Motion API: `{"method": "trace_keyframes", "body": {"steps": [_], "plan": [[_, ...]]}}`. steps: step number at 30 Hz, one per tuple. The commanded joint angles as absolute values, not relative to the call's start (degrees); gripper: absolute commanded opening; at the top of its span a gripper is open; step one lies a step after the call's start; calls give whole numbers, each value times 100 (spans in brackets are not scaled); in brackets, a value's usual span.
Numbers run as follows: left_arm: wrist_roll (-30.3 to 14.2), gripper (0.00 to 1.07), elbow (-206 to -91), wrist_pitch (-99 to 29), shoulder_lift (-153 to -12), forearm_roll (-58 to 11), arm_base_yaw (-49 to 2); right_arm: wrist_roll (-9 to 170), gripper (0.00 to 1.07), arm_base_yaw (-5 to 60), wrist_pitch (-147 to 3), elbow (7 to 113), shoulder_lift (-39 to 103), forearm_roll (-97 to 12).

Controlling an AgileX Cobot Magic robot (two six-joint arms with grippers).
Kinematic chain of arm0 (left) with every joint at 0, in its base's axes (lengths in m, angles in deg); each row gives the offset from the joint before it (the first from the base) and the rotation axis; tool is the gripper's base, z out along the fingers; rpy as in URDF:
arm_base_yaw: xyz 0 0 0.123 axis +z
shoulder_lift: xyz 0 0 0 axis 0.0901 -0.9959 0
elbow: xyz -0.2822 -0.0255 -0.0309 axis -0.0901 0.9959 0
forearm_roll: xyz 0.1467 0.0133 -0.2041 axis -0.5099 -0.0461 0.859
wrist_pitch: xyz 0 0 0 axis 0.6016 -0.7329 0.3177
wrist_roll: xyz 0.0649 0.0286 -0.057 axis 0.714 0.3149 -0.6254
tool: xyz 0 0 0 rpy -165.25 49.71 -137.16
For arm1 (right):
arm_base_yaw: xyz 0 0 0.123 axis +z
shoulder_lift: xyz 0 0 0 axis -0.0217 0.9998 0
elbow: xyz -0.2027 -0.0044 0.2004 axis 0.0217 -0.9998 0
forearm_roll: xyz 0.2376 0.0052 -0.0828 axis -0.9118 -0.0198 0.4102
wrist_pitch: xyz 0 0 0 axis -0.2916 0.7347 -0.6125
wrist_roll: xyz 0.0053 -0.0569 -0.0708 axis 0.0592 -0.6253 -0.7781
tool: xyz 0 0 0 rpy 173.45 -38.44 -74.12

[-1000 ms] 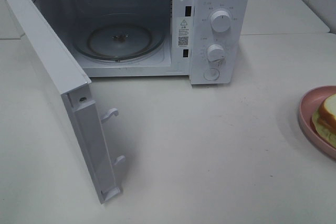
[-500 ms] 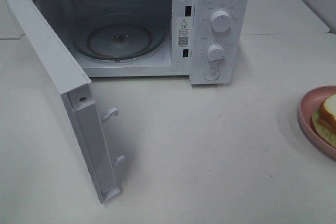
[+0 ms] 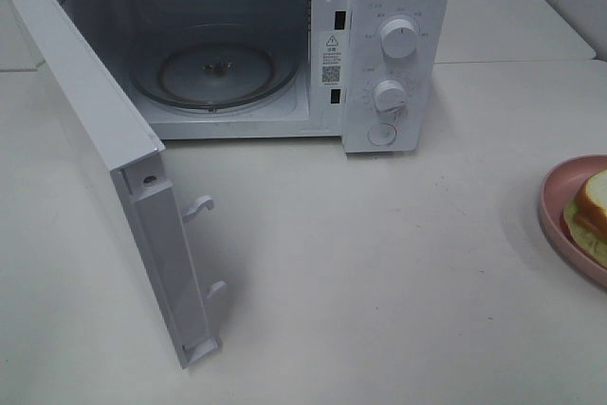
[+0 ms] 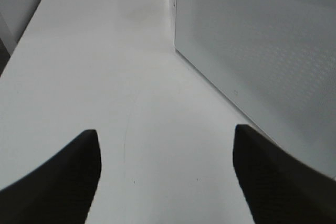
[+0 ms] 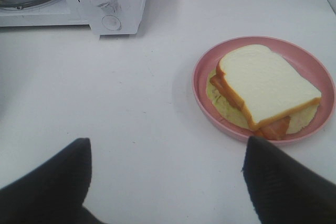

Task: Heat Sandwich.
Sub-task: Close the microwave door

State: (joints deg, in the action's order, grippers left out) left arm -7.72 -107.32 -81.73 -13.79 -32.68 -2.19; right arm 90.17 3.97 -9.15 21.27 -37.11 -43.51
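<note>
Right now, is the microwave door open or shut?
Open. The microwave door is swung wide to the left, exposing the bare glass turntable inside.

The sandwich [image 5: 265, 85] lies flat on a round pink plate [image 5: 206, 69] at the far right of the table, well apart from the microwave [image 3: 398, 54]. Its top slice is square white bread with a tan crust, set a little askew over the layers below. Orange-red filling pokes out at the near corner and left edge, with pale yellow-green spreading beneath. It sits whole.
</note>
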Motion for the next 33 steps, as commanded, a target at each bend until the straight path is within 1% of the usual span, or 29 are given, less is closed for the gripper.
{"method": "trace_keyframes", "body": {"steps": [1,3,5,8,10,11,13,15,17,21,22,24,26,27,29,30,31,32,33], "plan": [[-634,66,-10830,-7628,-1316,-3303,-231,9029,77,345,-949,2116,-3865,-4306],[-594,66,-10795,-7136,-1419,-3360,-231,9029,77,345,-949,2116,-3865,-4306],[-594,66,-10761,-6935,-1447,-3377,-231,9029,77,345,-949,2116,-3865,-4306],[-594,66,-10532,-6070,-1614,-3389,-231,9029,77,345,-949,2116,-3865,-4306],[-594,66,-10469,-5881,-1648,-3377,-231,9029,77,345,-949,2116,-3865,-4306],[-594,66,-10280,-5388,-1728,-3354,-231,9034,77,345,-949,2116,-3865,-4306],[-594,66,-10205,-5165,-1757,-3314,-231,9034,77,345,-949,2116,-3865,-4306],[-594,66,-9942,-4574,-1826,-3114,-231,9040,77,345,-949,2116,-3865,-4300],[-594,66,-9867,-4414,-1849,-3068,-231,9040,77,345,-949,2116,-3865,-4300],[-611,66,-9392,-3537,-2020,-2896,-259,9040,77,345,-949,2116,-3865,-4300],[-611,66,-9392,-3537,-2020,-2896,-259,9040,77,345,-949,2116,-3865,-4300],[-611,65,-9077,-3182,-2118,-2690,-425,9040,77,345,-949,2116,-3865,-4300],[-611,65,-8979,-3039,-2169,-2667,-523,9040,77,345,-949,2116,-3865,-4300],[-606,65,-8847,-2775,-2290,-2684,-729,9040,77,345,-949,2116,-3865,-4300],[-594,62,-8779,-2495,-2433,-2730,-901,9040,77,345,-949,2116,-3865,-4300],[-594,62,-8779,-2495,-2433,-2730,-901,9040,77,345,-949,2116,-3865,-4300],[-594,59,-8767,-2369,-2525,-2747,-993,9040,77,345,-949,2116,-3865,-4300],[-594,46,-8767,-2237,-2708,-2787,-1124,9040,77,345,-949,2116,-3865,-4300],[-594,38,-8767,-2179,-2823,-2816,-1176,9040,77,345,-949,2116,-3865,-4300]]}}
